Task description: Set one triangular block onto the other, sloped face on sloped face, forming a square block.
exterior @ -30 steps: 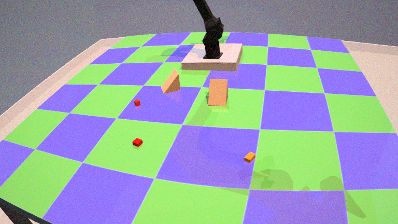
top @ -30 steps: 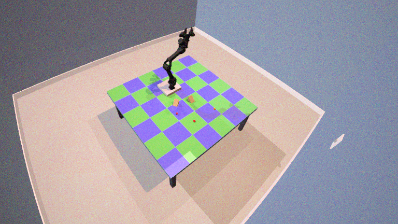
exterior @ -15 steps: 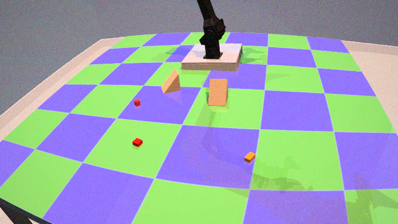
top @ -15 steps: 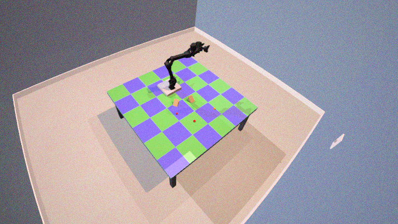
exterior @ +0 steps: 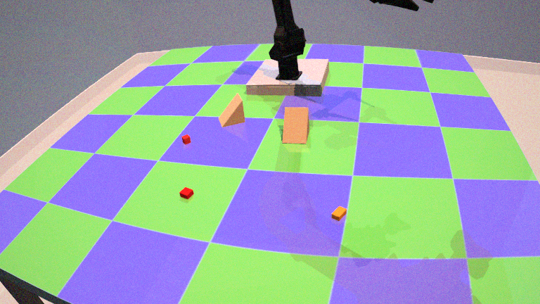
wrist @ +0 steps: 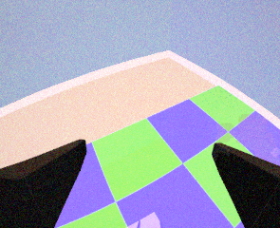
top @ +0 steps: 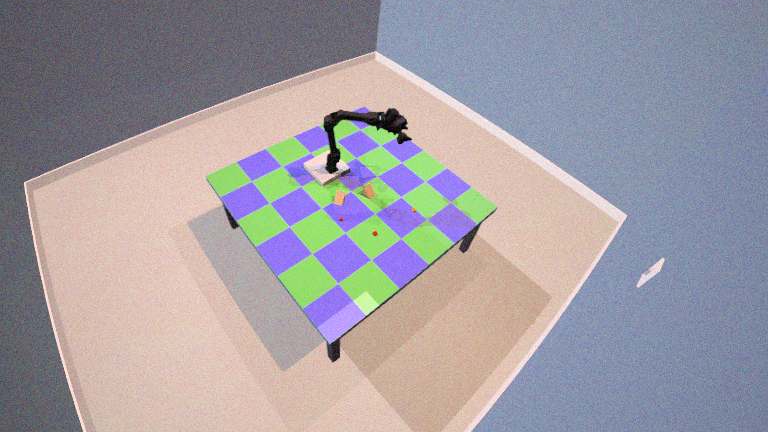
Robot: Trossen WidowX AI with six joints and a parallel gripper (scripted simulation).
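Observation:
Two orange triangular blocks stand apart on the table. The left block (top: 339,197) (exterior: 234,114) shows a triangular end in the exterior view and rises to a thin top edge. The right block (top: 369,190) (exterior: 295,126) has its broad sloped face toward the exterior camera. Neither block touches the other. My gripper (top: 406,129) (exterior: 425,5) (wrist: 150,148) is open and empty, high above the table and away to the right of both blocks in the exterior view. The wrist view shows neither block.
The arm's pale base plate (top: 323,176) (exterior: 271,89) is just behind the blocks. A small red cube (top: 340,218) (exterior: 186,139), a red piece (top: 374,233) (exterior: 186,193) and an orange piece (top: 414,210) (exterior: 338,213) lie in front on the checkered table (top: 339,257) (exterior: 402,149) (wrist: 140,159).

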